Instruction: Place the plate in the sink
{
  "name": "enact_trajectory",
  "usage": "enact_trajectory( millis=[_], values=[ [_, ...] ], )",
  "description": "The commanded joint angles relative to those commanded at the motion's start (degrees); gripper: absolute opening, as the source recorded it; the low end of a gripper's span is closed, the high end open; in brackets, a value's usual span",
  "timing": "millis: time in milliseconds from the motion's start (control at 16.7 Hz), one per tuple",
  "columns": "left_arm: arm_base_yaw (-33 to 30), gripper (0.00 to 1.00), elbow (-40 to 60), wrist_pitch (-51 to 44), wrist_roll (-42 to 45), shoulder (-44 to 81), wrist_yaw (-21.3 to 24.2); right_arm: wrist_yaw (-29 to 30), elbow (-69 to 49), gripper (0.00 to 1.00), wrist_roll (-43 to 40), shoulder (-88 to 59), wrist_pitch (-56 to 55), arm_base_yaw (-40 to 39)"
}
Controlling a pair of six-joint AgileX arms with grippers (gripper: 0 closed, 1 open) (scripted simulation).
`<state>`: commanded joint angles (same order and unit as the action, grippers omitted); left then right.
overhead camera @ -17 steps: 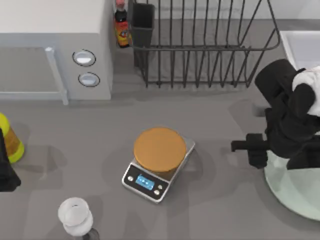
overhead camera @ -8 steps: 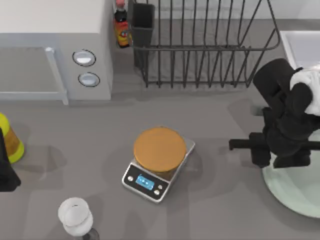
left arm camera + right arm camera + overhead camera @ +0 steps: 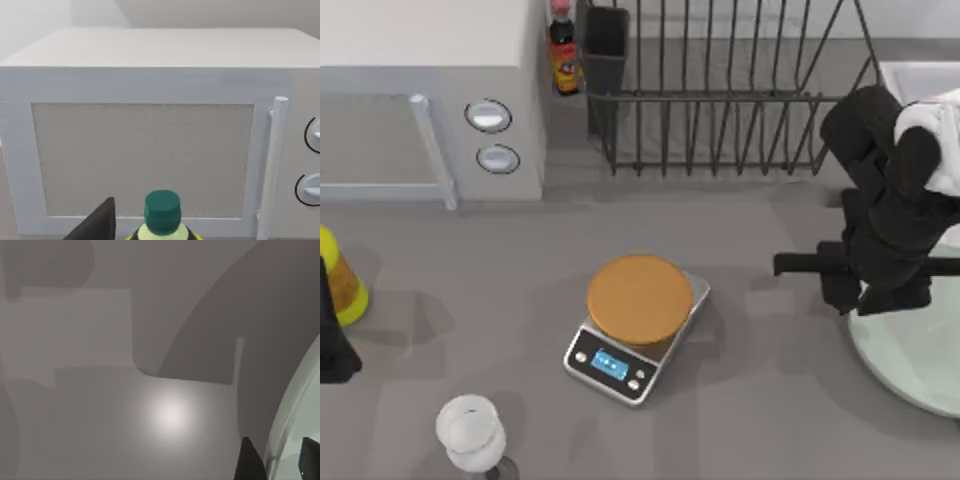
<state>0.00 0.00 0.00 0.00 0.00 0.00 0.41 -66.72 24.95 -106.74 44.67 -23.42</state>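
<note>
The pale mint-green plate (image 3: 912,362) lies at the table's right edge, cut off by the top view's border. My right gripper (image 3: 886,300) hangs over the plate's left rim. In the right wrist view its two dark fingertips (image 3: 248,461) straddle the plate (image 3: 292,427) rim, still open around it, and a broad shadow lies on the table under the plate. The sink (image 3: 912,82) shows as a white rim at the far right, behind the right arm. My left gripper (image 3: 332,345) stays parked at the table's left edge.
A dark wire dish rack (image 3: 720,100) stands at the back, left of the sink. A kitchen scale (image 3: 638,325) with an orange-brown disc sits mid-table. A microwave (image 3: 430,100), a sauce bottle (image 3: 562,50), a yellow bottle (image 3: 338,280) and a white-topped jar (image 3: 470,432) occupy the left.
My right arm has shifted a little toward the back of the table and slightly left, and the plate's near edge has moved back with it. The left arm has not moved.
</note>
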Motion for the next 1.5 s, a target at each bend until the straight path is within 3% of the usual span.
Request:
enact_trajectory(
  millis=[540, 720, 1200, 1500],
  values=[
    [0.0, 1.0, 0.0, 0.0, 0.0, 0.0, 0.0, -0.1, -37.1, 0.0, -0.3, 1.4, 39.7, 0.3],
    [0.0, 1.0, 0.0, 0.0, 0.0, 0.0, 0.0, -0.1, -45.7, 0.0, -0.6, 2.7, 48.5, 0.6],
    [0.0, 1.0, 0.0, 0.0, 0.0, 0.0, 0.0, -0.1, -49.0, 0.0, -0.8, 3.2, 51.8, 0.6],
    [0.0, 1.0, 0.0, 0.0, 0.0, 0.0, 0.0, -0.1, -58.4, 0.0, -6.3, -6.3, 53.2, 6.1]
  ],
)
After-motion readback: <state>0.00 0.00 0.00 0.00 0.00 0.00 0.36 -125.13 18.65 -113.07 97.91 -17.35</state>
